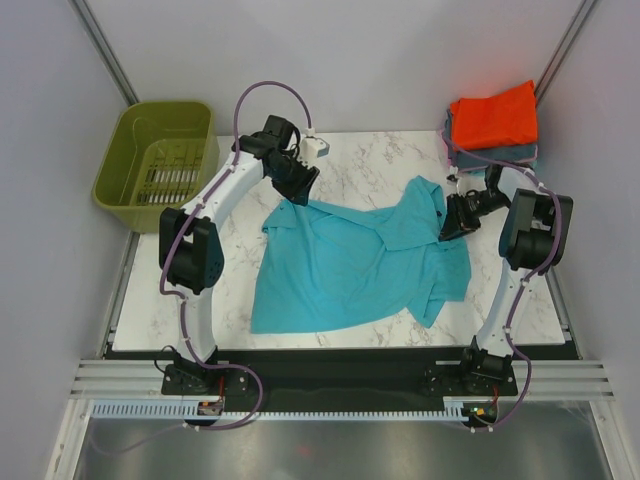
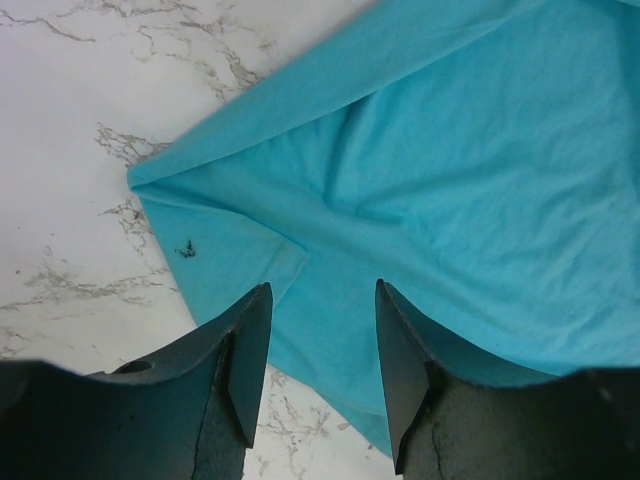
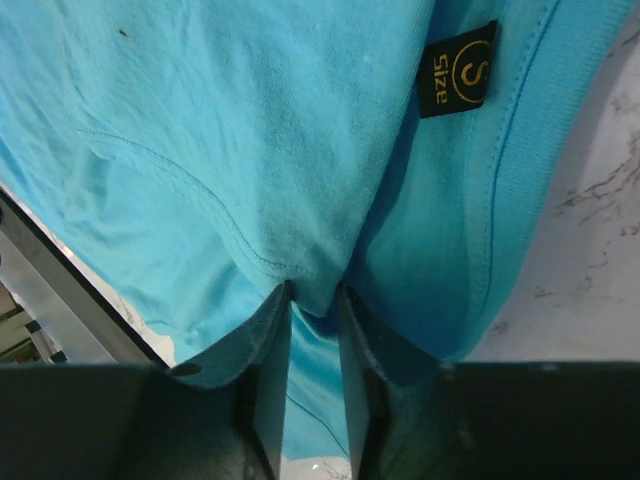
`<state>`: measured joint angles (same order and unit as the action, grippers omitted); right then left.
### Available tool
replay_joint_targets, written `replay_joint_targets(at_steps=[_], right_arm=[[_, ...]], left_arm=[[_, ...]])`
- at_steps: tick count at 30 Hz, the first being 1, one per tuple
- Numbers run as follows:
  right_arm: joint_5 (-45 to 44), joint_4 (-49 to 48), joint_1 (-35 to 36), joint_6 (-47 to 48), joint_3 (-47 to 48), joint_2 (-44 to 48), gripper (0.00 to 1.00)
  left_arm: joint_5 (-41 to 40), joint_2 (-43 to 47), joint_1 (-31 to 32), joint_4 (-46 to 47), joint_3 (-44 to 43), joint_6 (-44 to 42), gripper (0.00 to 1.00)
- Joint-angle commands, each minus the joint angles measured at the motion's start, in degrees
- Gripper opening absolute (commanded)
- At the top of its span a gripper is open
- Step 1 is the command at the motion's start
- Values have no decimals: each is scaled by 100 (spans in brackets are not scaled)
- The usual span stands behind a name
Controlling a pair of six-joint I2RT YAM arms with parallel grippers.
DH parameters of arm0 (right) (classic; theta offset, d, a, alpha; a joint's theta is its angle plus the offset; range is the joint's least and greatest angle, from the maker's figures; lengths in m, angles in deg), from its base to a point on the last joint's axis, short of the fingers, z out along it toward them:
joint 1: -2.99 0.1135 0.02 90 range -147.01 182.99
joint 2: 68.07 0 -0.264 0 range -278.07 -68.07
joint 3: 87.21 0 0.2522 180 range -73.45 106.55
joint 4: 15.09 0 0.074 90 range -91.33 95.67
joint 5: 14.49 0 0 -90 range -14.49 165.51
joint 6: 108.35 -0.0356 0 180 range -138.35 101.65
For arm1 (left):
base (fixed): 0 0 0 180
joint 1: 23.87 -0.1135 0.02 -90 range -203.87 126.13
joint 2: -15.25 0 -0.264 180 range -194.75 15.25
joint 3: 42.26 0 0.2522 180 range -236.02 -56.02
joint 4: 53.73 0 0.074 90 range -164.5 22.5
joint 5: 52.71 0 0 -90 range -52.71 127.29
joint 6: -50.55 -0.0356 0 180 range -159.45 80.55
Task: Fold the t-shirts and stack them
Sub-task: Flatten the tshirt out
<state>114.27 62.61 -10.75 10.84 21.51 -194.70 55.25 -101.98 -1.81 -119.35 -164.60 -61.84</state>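
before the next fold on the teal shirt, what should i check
1. Right tool pinches the teal shirt near its collar: not ok, jaws still closing, cloth not pinched yet.
2. Left tool grips the shirt's far left corner: not ok, jaws open, cloth not pinched.
3. Left tool touches the cloth: not ok, it hovers above.
4. Shirt lies flat: not ok, its right side is bunched and folded over.
5. Stack at the far right corner is tidy, orange-red shirt on grey-blue shirt: ok.
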Motion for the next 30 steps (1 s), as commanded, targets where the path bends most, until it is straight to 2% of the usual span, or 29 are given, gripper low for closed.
replay_joint_targets(at_steps=[1, 8, 16, 20, 21, 25, 30], right_arm=[[202, 110, -24, 78, 216, -29, 31], [193, 92, -24, 96, 400, 94, 17], [359, -268, -24, -326, 681, 446, 11], [500, -452, -6, -598, 884, 534, 9], [562, -549, 63, -686, 1015, 604, 9], [623, -558, 152, -713, 1042, 604, 9], [641, -594, 240, -730, 1156, 622, 9]], left_arm=[[-108, 288, 61, 88, -6, 77, 53], [-108, 262, 70, 105, 3, 68, 53], [-3, 236, 114, 114, -67, 86, 52], [24, 315, 114, 114, 169, 69, 52], [-220, 350, 105, 193, 509, -1, 52], [-924, 201, 105, 342, 767, -19, 52], [-2048, -107, 105, 597, 811, -151, 52]])
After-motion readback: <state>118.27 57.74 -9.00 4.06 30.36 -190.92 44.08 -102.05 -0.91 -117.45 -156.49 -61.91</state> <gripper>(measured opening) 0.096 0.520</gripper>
